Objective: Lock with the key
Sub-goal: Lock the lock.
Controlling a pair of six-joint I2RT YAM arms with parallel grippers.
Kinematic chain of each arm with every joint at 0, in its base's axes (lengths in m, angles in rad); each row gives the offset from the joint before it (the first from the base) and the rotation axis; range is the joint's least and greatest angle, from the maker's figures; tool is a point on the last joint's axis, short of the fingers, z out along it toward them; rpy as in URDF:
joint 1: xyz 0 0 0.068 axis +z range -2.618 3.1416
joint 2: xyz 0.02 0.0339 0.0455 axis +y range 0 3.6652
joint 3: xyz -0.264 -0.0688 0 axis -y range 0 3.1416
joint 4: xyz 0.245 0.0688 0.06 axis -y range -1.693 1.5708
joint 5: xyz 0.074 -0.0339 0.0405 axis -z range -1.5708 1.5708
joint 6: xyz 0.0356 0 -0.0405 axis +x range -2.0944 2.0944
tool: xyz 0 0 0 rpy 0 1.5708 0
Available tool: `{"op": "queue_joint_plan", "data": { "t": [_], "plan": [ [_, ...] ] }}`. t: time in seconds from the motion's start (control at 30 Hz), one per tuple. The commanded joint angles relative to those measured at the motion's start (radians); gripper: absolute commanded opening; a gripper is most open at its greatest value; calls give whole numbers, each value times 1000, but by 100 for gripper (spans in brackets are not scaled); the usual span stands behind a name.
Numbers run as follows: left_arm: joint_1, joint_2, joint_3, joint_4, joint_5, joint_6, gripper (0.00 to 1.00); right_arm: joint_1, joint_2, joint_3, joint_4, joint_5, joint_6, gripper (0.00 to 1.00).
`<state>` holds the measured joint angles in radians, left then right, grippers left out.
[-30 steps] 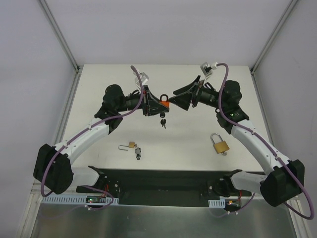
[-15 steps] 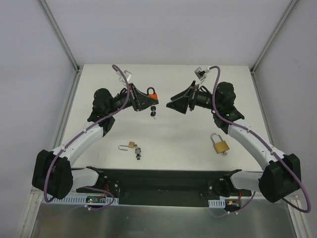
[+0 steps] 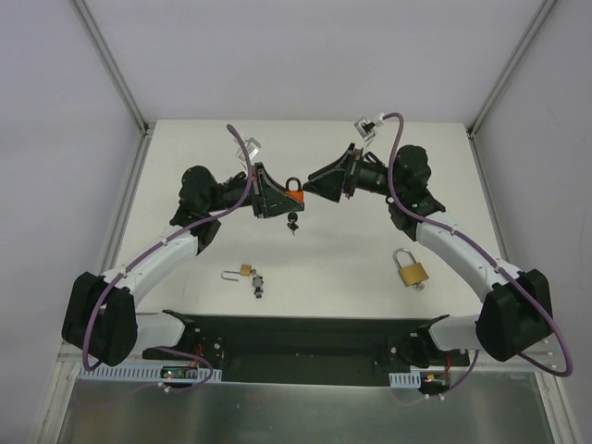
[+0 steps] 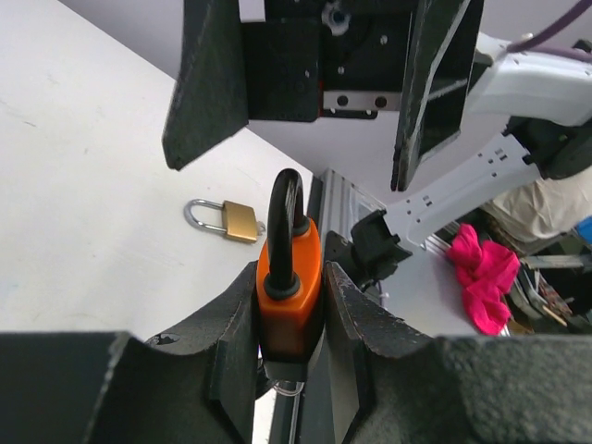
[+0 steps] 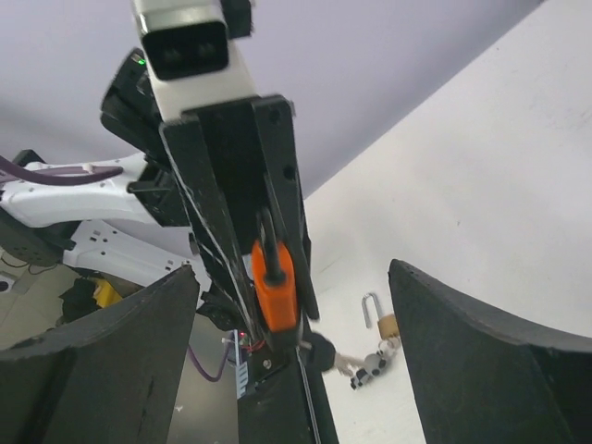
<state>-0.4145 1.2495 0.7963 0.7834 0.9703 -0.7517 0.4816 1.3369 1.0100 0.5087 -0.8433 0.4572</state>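
My left gripper (image 3: 280,197) is shut on an orange padlock (image 3: 293,196) with a black shackle and holds it in the air above the table's middle. In the left wrist view the padlock (image 4: 289,296) sits squeezed between my fingers, shackle pointing away. A black-headed key (image 3: 293,222) hangs from the padlock's underside and also shows in the right wrist view (image 5: 319,351). My right gripper (image 3: 321,185) is open and empty, facing the shackle end just to the right. In the right wrist view the padlock (image 5: 275,287) lies between its spread fingers.
A small brass padlock (image 3: 242,271) with open shackle and a bunch of keys (image 3: 258,285) lies near the front left of centre. A larger brass padlock (image 3: 411,268) lies at the front right. The table's black front edge (image 3: 305,333) runs below.
My left gripper swung the orange padlock back and left, then returned toward the centre. My right gripper, still open, has moved left and now stands close to the shackle.
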Motion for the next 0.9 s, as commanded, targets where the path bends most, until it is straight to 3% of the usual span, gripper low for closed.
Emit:
{"op": "queue_joint_plan", "data": {
  "t": [0.0,0.57,0.63,0.67,0.77,0.87],
  "plan": [
    [-29,2,64,112,57,-17,0,25,18,78,171,-23,75,81],
    [-60,40,95,122,56,-34,0,84,77,119,137,-33,72,36],
    [-61,45,98,126,57,-38,0,89,82,125,123,-34,64,23],
    [-61,45,98,128,57,-38,0,89,85,130,117,-40,61,12],
    [-63,47,98,129,57,-37,0,89,87,128,99,-50,46,1],
    [-61,45,98,129,59,-37,0,87,79,124,70,-46,20,1]
  ]
}}
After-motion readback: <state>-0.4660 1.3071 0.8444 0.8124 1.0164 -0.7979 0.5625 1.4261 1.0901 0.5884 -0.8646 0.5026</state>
